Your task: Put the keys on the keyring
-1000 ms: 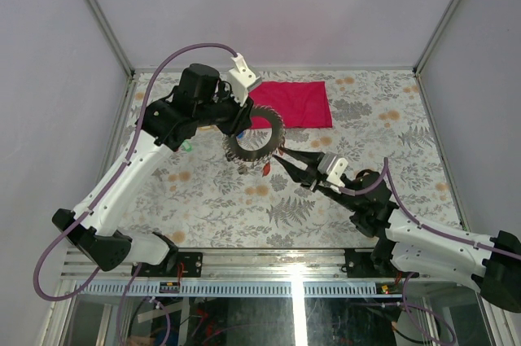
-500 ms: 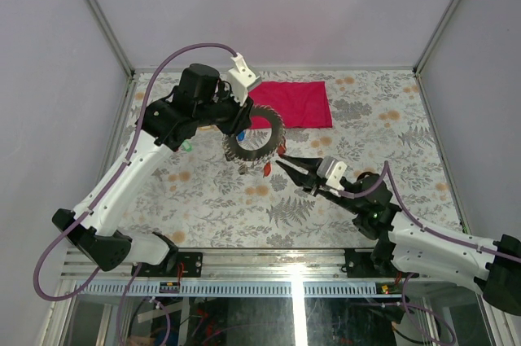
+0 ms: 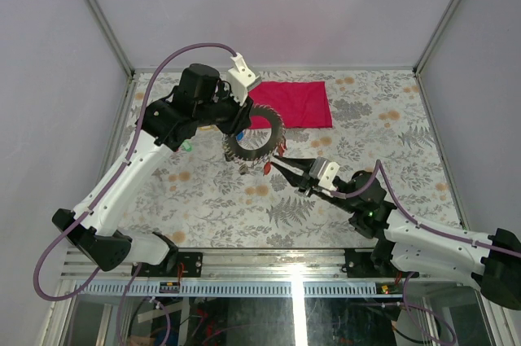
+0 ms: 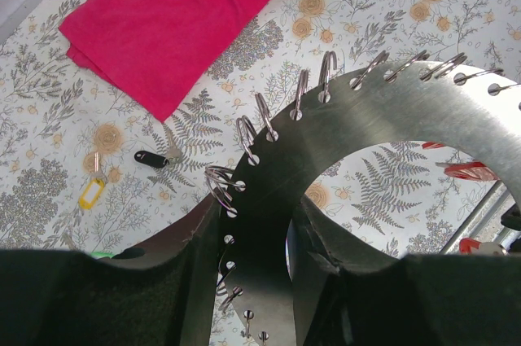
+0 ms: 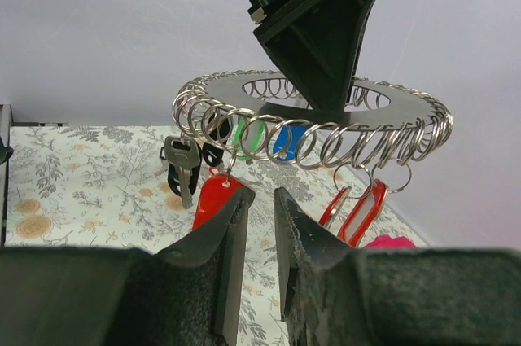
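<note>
My left gripper [image 3: 241, 123] [image 4: 256, 216] is shut on the keyring [image 3: 255, 136] [image 4: 391, 114], holding this big grey disc level above the table. Small split rings line its edge. From them hang several keys: a red tag [image 5: 213, 199], a silver key with a black tag [image 5: 181, 163], a green tag [image 5: 248, 136], a blue tag [image 5: 286, 141] and two red tags [image 5: 358, 212]. My right gripper [image 3: 272, 161] [image 5: 260, 195] sits just below the ring's near edge. Its jaws stand a narrow gap apart with nothing between them, and the left fingertip is beside the red tag.
A folded red cloth [image 3: 295, 103] [image 4: 171, 20] lies at the back of the flowered table. Loose on the table are a yellow-tagged key [image 4: 91, 193], a black-tagged key [image 4: 151, 158] and a green tag [image 3: 186, 147] by the left arm.
My right gripper has barely moved, and its jaws have narrowed. The left arm and the ring have stayed still.
</note>
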Robot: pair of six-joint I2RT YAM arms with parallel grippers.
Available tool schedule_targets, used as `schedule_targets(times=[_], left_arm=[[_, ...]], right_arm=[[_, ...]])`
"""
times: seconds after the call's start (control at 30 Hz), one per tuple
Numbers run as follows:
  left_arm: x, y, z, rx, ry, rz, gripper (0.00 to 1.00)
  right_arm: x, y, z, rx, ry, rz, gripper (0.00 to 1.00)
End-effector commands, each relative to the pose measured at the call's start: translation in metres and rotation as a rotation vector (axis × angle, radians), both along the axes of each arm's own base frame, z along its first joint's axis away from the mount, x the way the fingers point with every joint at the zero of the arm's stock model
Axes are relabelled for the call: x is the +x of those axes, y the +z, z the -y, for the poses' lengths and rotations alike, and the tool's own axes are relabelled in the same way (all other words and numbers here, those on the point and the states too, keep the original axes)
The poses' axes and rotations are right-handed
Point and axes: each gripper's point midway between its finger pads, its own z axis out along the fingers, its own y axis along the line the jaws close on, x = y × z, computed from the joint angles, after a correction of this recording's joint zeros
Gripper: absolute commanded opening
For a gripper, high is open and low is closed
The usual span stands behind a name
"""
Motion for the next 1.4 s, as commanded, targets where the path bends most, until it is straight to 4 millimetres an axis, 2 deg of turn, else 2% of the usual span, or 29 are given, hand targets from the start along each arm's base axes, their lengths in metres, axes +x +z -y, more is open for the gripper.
schedule_targets(times=[0.0,1.07,1.27,1.37], left_arm=[[0.002,0.023,-0.001,-0.052,0.017,0.050,0.00],[0.002,0.019,0.003,-0.056,0.009,0.033,0.00],[0.008,0.024,0.000,-0.073,0.062,0.043,0.00],[0.011,0.030,-0.002,-0.097,0.104,0.052,0.00]], right_arm=[[-0.002,0.047,0.001,0.099,-0.006,0.090,0.26],[-0.008,0.071,0.010,0.146,-0.010,0.132,0.35],[-0.005,0.057,0.008,0.122,-0.017,0.108,0.31],[0.000,0.053,0.014,0.134,-0.055,0.098,0.31]])
